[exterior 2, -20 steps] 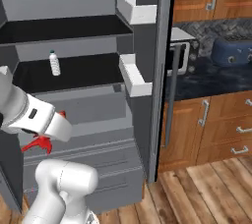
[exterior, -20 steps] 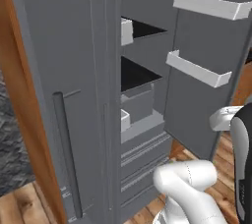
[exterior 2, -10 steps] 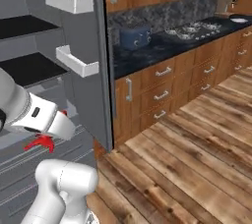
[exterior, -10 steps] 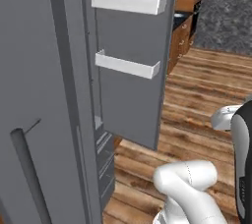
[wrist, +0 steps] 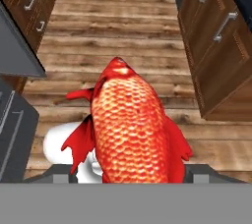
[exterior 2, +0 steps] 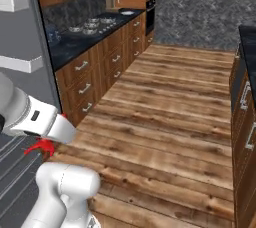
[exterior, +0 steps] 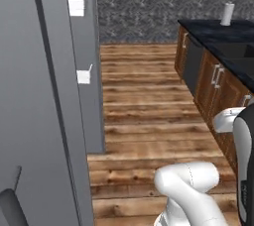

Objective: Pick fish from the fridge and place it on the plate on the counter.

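Observation:
The red-orange fish (wrist: 129,129) hangs head-down in the hand view, held by my gripper (wrist: 130,175), whose fingers show on either side of its body. In the right base view the gripper (exterior 2: 44,141) sits low at the left, with the fish's red fin (exterior 2: 40,147) poking out beneath it. The grey fridge (exterior: 39,101) stands at the left with its door (exterior: 82,66) swung open, and its white door bins (exterior 2: 15,3) show at the left edge. A small white plate (exterior 2: 127,12) lies far off on the black counter (exterior 2: 70,47).
A gas stove (exterior 2: 95,22) and a blue pot (exterior 2: 52,34) sit on that counter over brown drawers (exterior 2: 82,84). A second dark-topped cabinet run (exterior: 218,71) with a white roll (exterior: 227,14) stands at the right. Wooden floor (exterior 2: 165,102) stretches between them.
Both base views have swung right, away from the fridge interior towards the floor and counters: the camera moved. The fish stays held in the gripper.

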Robot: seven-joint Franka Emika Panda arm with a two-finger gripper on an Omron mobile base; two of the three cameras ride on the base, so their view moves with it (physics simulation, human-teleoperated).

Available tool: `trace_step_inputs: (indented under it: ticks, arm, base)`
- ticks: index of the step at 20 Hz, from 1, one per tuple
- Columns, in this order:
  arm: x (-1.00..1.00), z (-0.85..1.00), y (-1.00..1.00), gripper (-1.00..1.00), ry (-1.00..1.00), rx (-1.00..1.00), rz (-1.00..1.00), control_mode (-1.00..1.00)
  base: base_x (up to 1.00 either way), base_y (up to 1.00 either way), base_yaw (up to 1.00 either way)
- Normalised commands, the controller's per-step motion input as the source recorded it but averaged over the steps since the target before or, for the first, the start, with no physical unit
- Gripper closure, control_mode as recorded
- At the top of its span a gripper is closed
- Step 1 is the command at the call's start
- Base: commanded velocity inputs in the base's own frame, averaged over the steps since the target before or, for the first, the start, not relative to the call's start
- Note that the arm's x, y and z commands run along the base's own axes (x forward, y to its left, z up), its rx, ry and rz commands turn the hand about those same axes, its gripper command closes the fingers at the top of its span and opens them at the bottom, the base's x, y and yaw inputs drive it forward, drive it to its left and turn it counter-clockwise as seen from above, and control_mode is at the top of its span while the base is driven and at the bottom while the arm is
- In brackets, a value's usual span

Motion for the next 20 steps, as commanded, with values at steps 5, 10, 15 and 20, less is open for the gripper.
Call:
trace_step_inputs:
  ticks: [5, 10, 15, 20]
  arm:
    - [0.0, 0.0, 0.0, 1.0, 0.0, 0.0, 0.0, 1.0]
    - [0.0, 0.0, 0.0, 1.0, 0.0, 0.0, 0.0, 1.0]
    - [0.0, 0.0, 0.0, 1.0, 0.0, 0.0, 0.0, 1.0]
    - [0.0, 0.0, 0.0, 1.0, 0.0, 0.0, 0.0, 1.0]
  base:
    - [0.32, -0.23, -0.48]
    - [0.98, -0.23, 0.0]
    - [1.0, -0.43, 0.09]
    - [1.0, -0.43, 0.11]
